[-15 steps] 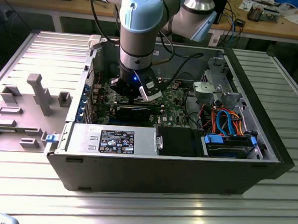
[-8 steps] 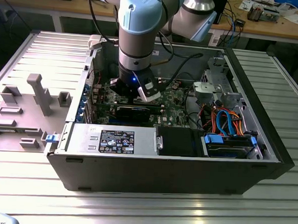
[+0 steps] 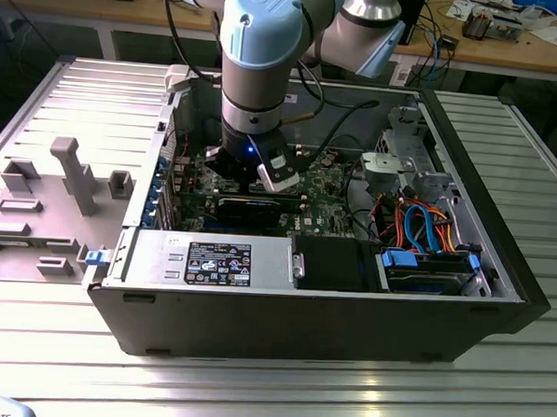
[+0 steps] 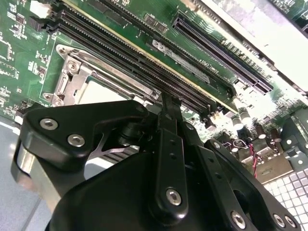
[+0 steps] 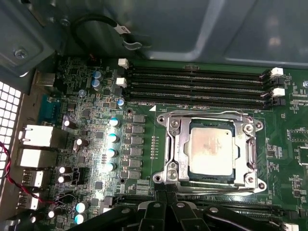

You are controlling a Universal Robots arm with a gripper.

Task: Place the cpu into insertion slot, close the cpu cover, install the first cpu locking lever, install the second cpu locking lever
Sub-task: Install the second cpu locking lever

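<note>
Two of the four steps look finished from where I stand: the cpu (image 5: pixel 212 147) sits flat in the insertion slot (image 5: pixel 210 121), and the cpu cover (image 5: pixel 176 144) lies shut around it, its silver frame ringing the chip. That leaves the locking levers, and my guess is the first one is in hand. The gripper (image 5: pixel 166 198) hangs just beside the socket's near edge, above the motherboard (image 5: pixel 139 144), its black fingers (image 4: pixel 168 120) drawn together with nothing between them. Pressing a thin lever down and hooking it under its catch calls for a careful, well-aimed push.
</note>
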